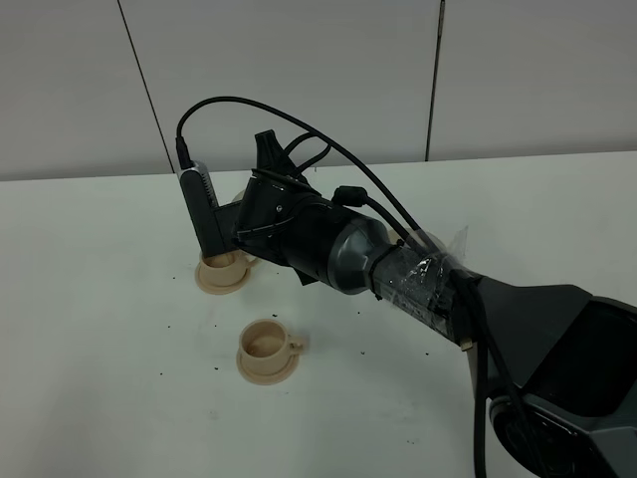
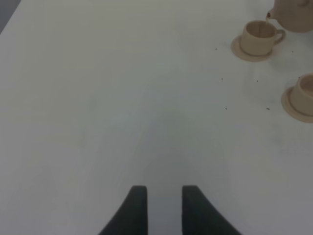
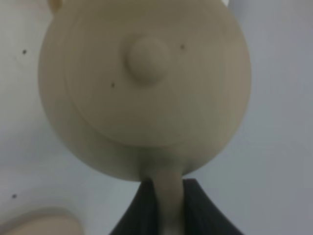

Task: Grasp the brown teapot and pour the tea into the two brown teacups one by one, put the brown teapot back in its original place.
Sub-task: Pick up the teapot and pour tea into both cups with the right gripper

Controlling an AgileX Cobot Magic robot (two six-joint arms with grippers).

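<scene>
Exterior high view: what do I check first? — Operator

In that view you see the right arm [image 1: 338,254] reaching across the white table [image 1: 100,378] towards the left side. Its wrist is above the far cup [image 1: 223,267]. The near cup [image 1: 267,344] stands apart from the far one, closer to the camera. Each cup sits on its own small saucer. The arm hides most of the teapot here. Small dark specks lie scattered on the table around both cups. — Technician

Where is the teapot, then? — Operator

Refer to the left wrist view. You find the teapot [image 2: 295,14] at the edge of the picture, cut off by the frame. Its spout [image 2: 268,16] is just over the rim of the far cup. You cannot tell from this view whether tea is running. — Technician

And the state of each tool? — Operator

Refer to the right wrist view. The right gripper [image 3: 167,191] is clamped on the teapot's handle [image 3: 168,215], with the dark fingers [image 3: 134,213] pressing it from both sides. The lid is seated on the pot, its round knob [image 3: 148,58] facing the camera. A tan rounded edge [image 3: 39,225] shows in one corner; you cannot tell which piece it is.

The left gripper [image 2: 164,191] hangs over bare table, well apart from the cups. Its fingers are parted by a narrow gap with nothing between them. — Technician
</scene>
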